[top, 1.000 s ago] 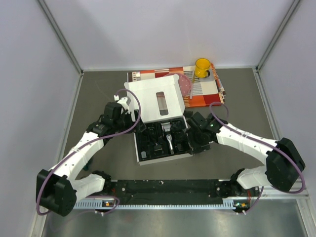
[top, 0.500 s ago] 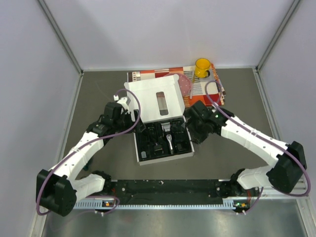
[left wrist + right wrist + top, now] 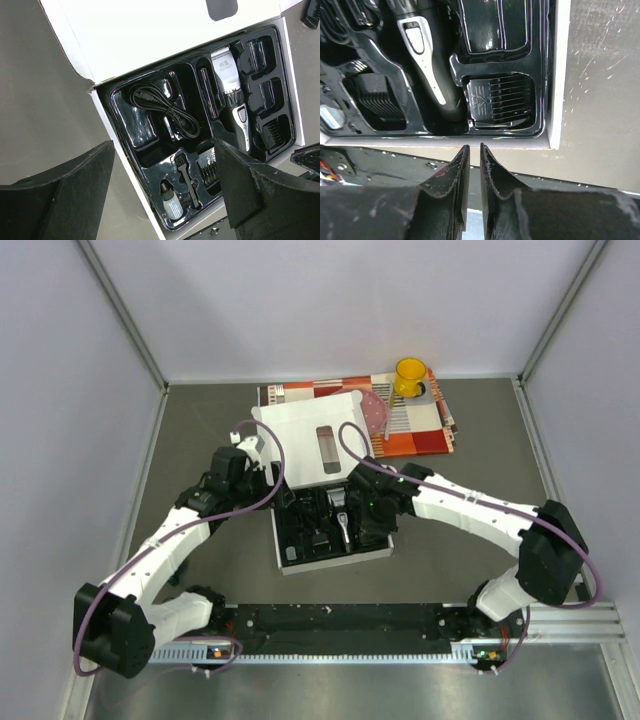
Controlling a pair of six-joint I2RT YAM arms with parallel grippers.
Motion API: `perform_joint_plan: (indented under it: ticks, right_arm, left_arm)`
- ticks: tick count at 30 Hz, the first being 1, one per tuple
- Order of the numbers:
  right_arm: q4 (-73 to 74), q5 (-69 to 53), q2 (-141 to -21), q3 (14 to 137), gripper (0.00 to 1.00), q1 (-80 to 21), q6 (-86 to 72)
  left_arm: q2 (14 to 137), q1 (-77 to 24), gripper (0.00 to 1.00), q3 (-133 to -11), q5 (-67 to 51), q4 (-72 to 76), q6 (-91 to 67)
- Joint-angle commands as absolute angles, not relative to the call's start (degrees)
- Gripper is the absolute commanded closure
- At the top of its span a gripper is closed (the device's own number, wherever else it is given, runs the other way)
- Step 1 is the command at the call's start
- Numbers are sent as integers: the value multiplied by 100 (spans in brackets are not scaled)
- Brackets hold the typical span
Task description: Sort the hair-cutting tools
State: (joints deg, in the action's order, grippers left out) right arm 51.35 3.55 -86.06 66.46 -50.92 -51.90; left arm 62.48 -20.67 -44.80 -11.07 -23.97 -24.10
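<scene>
The silver-and-black clipper (image 3: 232, 95) (image 3: 427, 65) lies in the black moulded tray (image 3: 290, 552) of the white box (image 3: 300, 445). A coiled black cord (image 3: 170, 110), a small brush (image 3: 187, 180) and a little bottle (image 3: 170, 205) sit in the tray's left pockets. Guard combs fill other pockets (image 3: 502, 100) (image 3: 275, 135). My left gripper (image 3: 165, 150) hangs open above the tray's far left corner, holding nothing. My right gripper (image 3: 471, 148) hovers over the tray's near right edge. Its fingers are almost together, only a thin slit between them, with nothing in it.
A yellow cup (image 3: 409, 377) stands on a patterned cloth (image 3: 420, 430) behind the box. The box lid leans back from the tray. Grey walls close in the table on three sides, and a black rail (image 3: 340, 625) runs along the near edge.
My right arm has swung left, from beside the box to above the tray's right side, and its jaws have closed. The left arm and the tools have not moved.
</scene>
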Motion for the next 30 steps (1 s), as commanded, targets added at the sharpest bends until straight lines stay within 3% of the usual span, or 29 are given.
perform_joint_plan:
  ticks: [1, 30]
  right_arm:
    - [4711, 123, -8727, 6557, 87, -5133, -4746]
    - [4307, 809, -9027, 6196, 87, -5133, -4790]
  left_arm:
    - [6179, -2048, 14, -4597, -1195, -2171, -2382]
    - [6170, -2048, 14, -4570, -1222, -2171, -2373]
